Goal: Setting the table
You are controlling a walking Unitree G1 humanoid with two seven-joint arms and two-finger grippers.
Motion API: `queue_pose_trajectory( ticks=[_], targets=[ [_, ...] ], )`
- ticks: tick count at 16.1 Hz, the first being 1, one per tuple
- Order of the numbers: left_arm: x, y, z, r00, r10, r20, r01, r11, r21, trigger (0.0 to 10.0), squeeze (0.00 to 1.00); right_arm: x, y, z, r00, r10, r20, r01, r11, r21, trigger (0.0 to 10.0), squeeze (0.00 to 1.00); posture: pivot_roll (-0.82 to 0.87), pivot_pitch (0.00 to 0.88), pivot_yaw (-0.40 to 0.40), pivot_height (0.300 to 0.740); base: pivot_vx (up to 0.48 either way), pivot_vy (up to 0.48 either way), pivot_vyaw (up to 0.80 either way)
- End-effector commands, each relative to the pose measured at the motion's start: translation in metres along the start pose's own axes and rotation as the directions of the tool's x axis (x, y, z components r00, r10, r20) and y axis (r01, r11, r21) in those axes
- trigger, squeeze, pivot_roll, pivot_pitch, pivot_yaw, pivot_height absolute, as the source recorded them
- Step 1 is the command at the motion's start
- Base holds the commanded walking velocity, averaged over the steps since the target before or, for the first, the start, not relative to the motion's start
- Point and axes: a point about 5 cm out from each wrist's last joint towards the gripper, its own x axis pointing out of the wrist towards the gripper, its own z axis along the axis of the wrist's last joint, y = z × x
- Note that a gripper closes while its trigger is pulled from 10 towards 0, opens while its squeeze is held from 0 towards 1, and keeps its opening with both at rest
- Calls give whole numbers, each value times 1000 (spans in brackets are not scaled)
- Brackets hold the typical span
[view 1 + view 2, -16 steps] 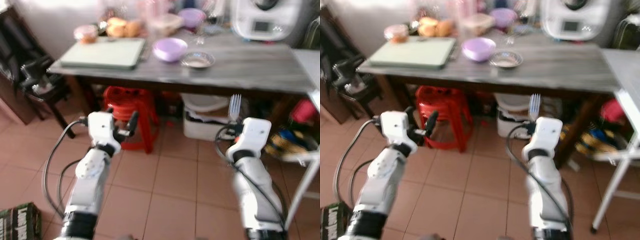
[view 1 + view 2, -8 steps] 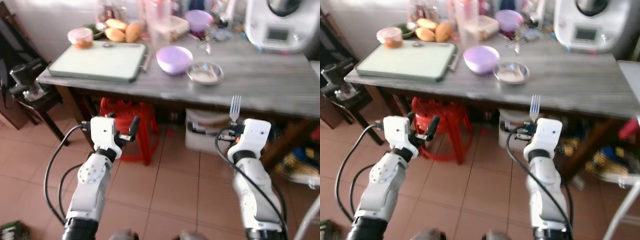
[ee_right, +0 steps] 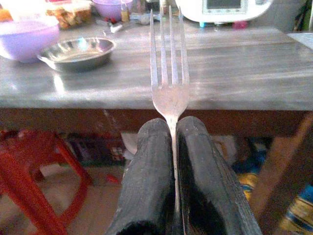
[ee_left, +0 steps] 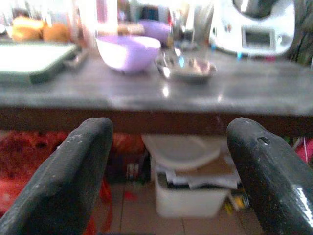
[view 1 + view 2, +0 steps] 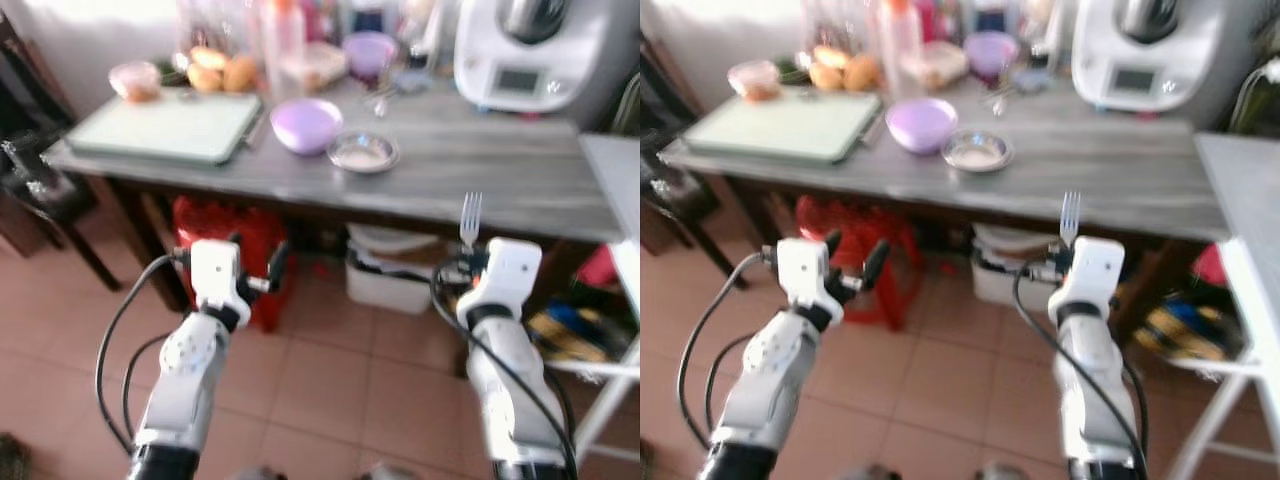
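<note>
My right gripper (image 5: 468,258) is shut on a silver fork (image 5: 470,216), tines forward, held in front of the grey wooden table (image 5: 500,175) and above its top. The fork (image 3: 169,73) sticks out forward from between the black fingers (image 3: 146,186). My left gripper (image 5: 255,268) is open and holds nothing, higher than the table top, in front of its left half; its two fingers (image 4: 73,176) stand wide apart. On the table stand a purple bowl (image 5: 306,124) and a small steel dish (image 5: 364,153) beside it.
A green cutting board (image 5: 165,125) lies on the table's left, with fruit, bottles and containers behind. A white kitchen appliance (image 5: 528,55) stands at the back right. Under the table are a red stool (image 5: 225,240) and a white bin (image 5: 395,270). A white table (image 5: 620,190) adjoins at right.
The camera has shifted: the table now sits further left and a little closer. Both arms keep their pose, the fork still held level.
</note>
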Motion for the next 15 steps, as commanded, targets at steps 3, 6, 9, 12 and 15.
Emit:
queue_pose_trajectory(
  ticks=[3, 6, 9, 12, 15],
  targets=[
    [3, 2, 7, 999, -5, 32, 5, 1000, -7, 10000, 0, 1, 4, 5, 1000, 14, 20, -14, 1000, -2, 10000, 0, -48, 0, 52, 740, 422, -172, 0],
    [4, 8, 3, 997, 74, 2, -74, 997, -7, 10000, 0, 1, 3, 5, 1000, 10, 18, -10, 1000, -3, 10000, 0, -48, 0, 51, 740, 0, 0, 0],
    [3, 12, 4, 998, 65, 10, -65, 998, 0, 10000, 0, 1, 3, 4, 1000, 11, 17, -11, 1000, -2, 10000, 0, -49, 0, 51, 740, 0, 0, 0],
    [2, 17, 7, 998, 51, 29, -51, 999, 7, 10000, 0, 1, 3, 5, 1000, 11, 19, -11, 1000, -1, 10000, 0, -49, 0, 50, 740, 254, 0, 0],
    [3, 17, 8, 998, 48, 36, -49, 999, 4, 10000, 0, 1, 3, 4, 1000, 14, 18, -14, 1000, -1, 10000, 0, -52, 0, 49, 740, 454, 0, 0]
  ],
)
